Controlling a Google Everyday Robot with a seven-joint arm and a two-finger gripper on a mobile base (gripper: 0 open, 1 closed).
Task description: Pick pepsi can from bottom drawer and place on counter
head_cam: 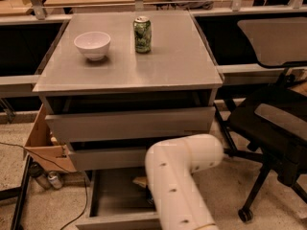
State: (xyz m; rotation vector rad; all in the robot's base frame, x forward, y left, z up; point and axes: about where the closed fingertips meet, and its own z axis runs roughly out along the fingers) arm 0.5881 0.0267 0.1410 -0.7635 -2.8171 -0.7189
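The bottom drawer (110, 195) is pulled open under the cabinet, with its low front panel at the lower edge of the view. My white arm (177, 176) bends down into it from the right and covers its right half. My gripper is down inside the drawer, partly hidden behind the arm. The pepsi can only just shows. A tan gripper finger shows in the drawer right beside the arm. The grey counter (177, 56) tops the cabinet.
A green can (142, 34) and a white bowl (92, 44) stand on the counter's far half. The two taller drawers (129, 123) are slightly open. An office chair (273, 123) stands close on the right. A cardboard box (43, 143) and bottles (48, 178) sit at the left.
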